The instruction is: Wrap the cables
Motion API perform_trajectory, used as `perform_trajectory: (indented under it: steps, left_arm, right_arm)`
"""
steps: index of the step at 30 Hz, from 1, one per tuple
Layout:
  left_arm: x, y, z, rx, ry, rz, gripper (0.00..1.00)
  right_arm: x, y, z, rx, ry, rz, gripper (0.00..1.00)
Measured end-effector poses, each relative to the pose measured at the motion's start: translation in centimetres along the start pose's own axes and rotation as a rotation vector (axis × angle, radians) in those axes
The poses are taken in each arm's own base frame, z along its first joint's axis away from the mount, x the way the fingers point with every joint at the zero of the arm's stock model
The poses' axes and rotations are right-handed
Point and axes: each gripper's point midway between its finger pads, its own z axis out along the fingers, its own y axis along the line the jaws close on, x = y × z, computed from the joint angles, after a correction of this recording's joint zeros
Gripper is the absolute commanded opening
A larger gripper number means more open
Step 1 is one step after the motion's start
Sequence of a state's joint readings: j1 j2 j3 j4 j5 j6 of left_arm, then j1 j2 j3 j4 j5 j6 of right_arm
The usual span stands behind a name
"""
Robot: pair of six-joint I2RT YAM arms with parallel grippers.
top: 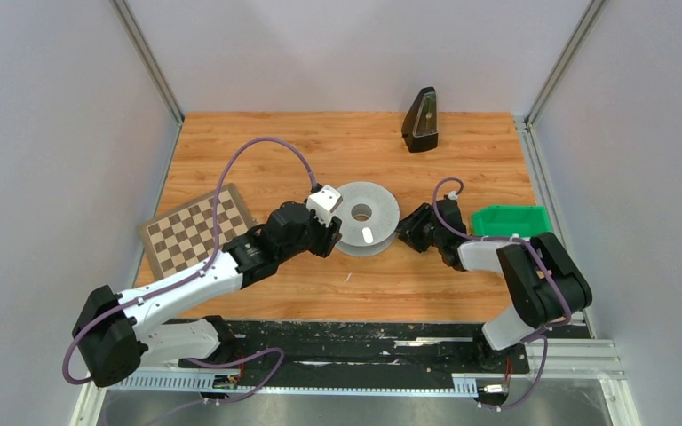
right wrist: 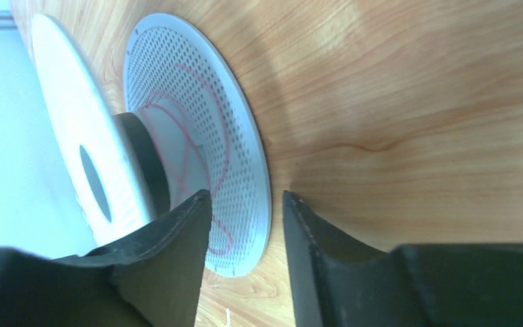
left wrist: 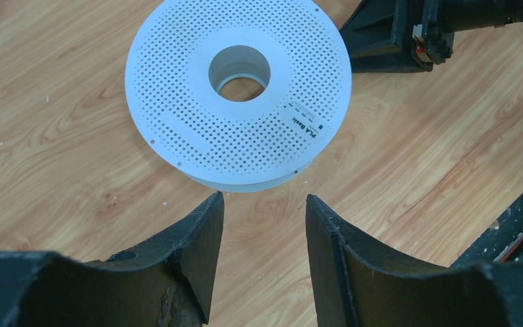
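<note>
The white filament spool [top: 362,218] lies flat in the middle of the desk [top: 337,142], a thin red cable [right wrist: 208,119] looped between its flanges. The left fingers [left wrist: 201,245] at its 9 o'clock and the right fingers [right wrist: 177,252] at its 3 o'clock both stand apart.

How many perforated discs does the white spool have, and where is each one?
2. The upper disc faces upward; the lower disc lies on the table, with a thin pink cable resting on it.
</note>
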State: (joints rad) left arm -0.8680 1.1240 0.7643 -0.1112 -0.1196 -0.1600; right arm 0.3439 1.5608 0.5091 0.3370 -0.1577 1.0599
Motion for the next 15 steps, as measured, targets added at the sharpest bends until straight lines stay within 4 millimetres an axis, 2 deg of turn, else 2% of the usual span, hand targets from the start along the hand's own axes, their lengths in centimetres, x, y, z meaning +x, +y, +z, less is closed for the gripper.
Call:
perform_trajectory:
  steps: [8, 12, 15]
  left_arm:
    - [-0.5, 0.1, 0.1, -0.006, -0.003, -0.021, 0.56]
    - [-1.5, 0.4, -0.1, -0.016, -0.011, -0.021, 0.56]
    - [-2.4, 0.7, -0.6, -0.028, -0.021, -0.006, 0.57]
  right_arm:
    - [-1.1, -0.1, -2.0, 0.05, -0.058, 0.0, 0.56]
    - [-1.7, 0.2, -3.6, 0.065, -0.094, -0.016, 0.58]
    - [-2.4, 0.8, -5.4, 0.066, -0.129, -0.05, 0.65]
